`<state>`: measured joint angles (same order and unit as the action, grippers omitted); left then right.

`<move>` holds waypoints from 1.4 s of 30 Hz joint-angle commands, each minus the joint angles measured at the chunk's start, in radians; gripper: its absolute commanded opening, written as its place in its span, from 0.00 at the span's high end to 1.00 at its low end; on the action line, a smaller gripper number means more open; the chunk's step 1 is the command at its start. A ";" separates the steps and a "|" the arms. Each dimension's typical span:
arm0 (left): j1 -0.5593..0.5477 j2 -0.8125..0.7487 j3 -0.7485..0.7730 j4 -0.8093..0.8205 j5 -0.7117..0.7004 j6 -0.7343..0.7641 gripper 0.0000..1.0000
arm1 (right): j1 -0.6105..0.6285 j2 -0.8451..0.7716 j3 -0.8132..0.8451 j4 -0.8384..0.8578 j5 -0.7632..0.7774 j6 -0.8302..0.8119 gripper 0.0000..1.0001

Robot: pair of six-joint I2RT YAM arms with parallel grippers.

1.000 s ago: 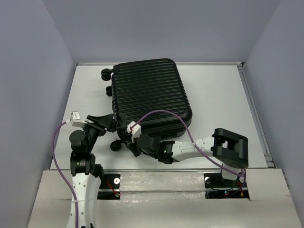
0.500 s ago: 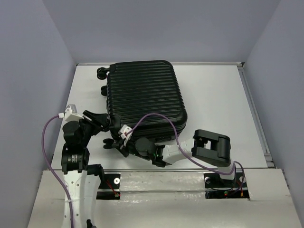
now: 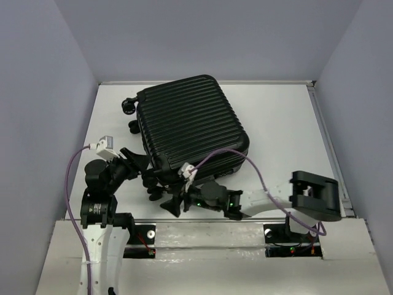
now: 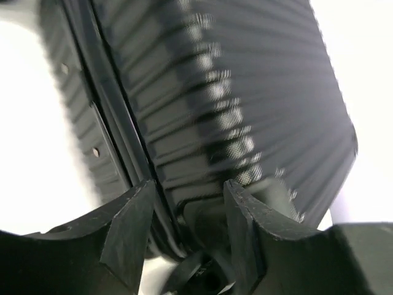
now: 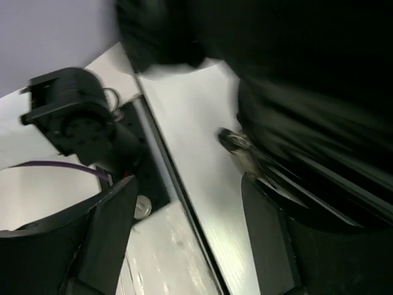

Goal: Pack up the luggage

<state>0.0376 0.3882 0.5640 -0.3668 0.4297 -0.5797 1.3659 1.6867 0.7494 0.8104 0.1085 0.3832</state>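
Observation:
The luggage is a black ribbed hard-shell suitcase lying closed on the white table, turned a little askew. My left gripper is at its near-left corner. In the left wrist view the left gripper stands with its jaws apart, the luggage rim and corner between them; contact is unclear. My right gripper is low at the near edge by the caster wheels. Seen from the right wrist, the right gripper is open over bare table, with a metal zipper pull on the luggage just beyond one finger.
Two more wheels stick out at the case's far-left corner. The right arm's black elbow block sits at the near right. Purple cables loop over the case's front. Grey walls close in the table on three sides.
The right gripper has opened and drawn back toward the near edge. The luggage has turned, its near end swinging right. The left gripper stayed at the near-left corner.

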 commanded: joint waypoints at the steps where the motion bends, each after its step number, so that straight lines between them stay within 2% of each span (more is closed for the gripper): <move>1: -0.011 -0.035 -0.079 0.135 0.181 -0.012 0.94 | -0.091 -0.281 -0.191 -0.321 0.167 0.196 0.32; 3: -0.013 -0.046 -0.122 0.167 0.208 -0.037 0.94 | -0.135 -0.367 -0.293 -0.382 0.181 0.272 0.48; 6: -0.018 -0.057 -0.138 0.184 0.228 -0.055 0.94 | -0.269 -0.537 -0.390 -0.454 0.157 0.329 0.69; 8: -0.018 -0.057 -0.150 0.186 0.245 -0.058 0.94 | -0.371 -0.599 -0.407 -0.487 0.152 0.316 0.71; 12: -0.027 -0.048 -0.164 0.193 0.296 -0.060 0.94 | -0.595 -0.648 -0.360 -0.519 0.028 0.215 0.74; 17: -0.076 -0.049 -0.170 0.218 0.363 -0.066 0.94 | -0.868 -0.549 -0.188 -0.516 -0.130 0.083 0.76; 20: -0.110 -0.052 -0.170 0.236 0.376 -0.069 0.91 | -0.976 -0.500 -0.119 -0.510 -0.216 0.051 0.77; 22: -0.128 -0.049 -0.170 0.265 0.383 -0.072 0.72 | -1.053 -0.464 -0.072 -0.511 -0.263 0.039 0.76; 23: -0.137 -0.046 -0.162 0.276 0.385 -0.068 0.54 | -1.071 -0.460 -0.064 -0.511 -0.286 0.031 0.74; 26: -0.151 -0.025 -0.119 0.278 0.370 -0.031 0.24 | -1.085 -0.481 -0.054 -0.563 -0.326 0.019 0.59; 27: -0.151 -0.009 -0.075 0.261 0.341 -0.005 0.12 | -1.085 -0.496 -0.065 -0.573 -0.355 0.020 0.49; 29: -0.151 0.015 -0.026 0.253 0.331 0.009 0.01 | -1.085 -0.559 -0.122 -0.597 -0.386 0.039 0.36; 33: -0.157 0.093 0.011 0.226 0.340 0.069 0.01 | -1.085 -0.659 -0.238 -0.623 -0.479 0.078 0.26; 35: -0.194 0.133 0.033 0.227 0.342 0.098 0.01 | -1.076 -0.699 -0.298 -0.623 -0.504 0.095 0.24; 38: -0.313 0.202 0.083 0.218 0.244 0.154 0.01 | -1.051 -0.734 -0.334 -0.623 -0.515 0.106 0.23; 40: -0.425 0.270 0.143 0.200 0.131 0.229 0.01 | -1.042 -0.760 -0.351 -0.622 -0.529 0.115 0.23; 41: -0.426 0.299 0.161 0.181 0.083 0.230 0.01 | -1.042 -0.766 -0.354 -0.622 -0.533 0.117 0.23; 42: -0.497 0.361 0.195 0.146 -0.001 0.288 0.01 | -1.042 -0.769 -0.355 -0.622 -0.538 0.117 0.23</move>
<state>-0.3264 0.6361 0.6395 -0.1799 0.6350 -0.4477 0.3138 0.9527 0.3946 0.1658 -0.3737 0.4808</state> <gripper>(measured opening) 0.990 0.773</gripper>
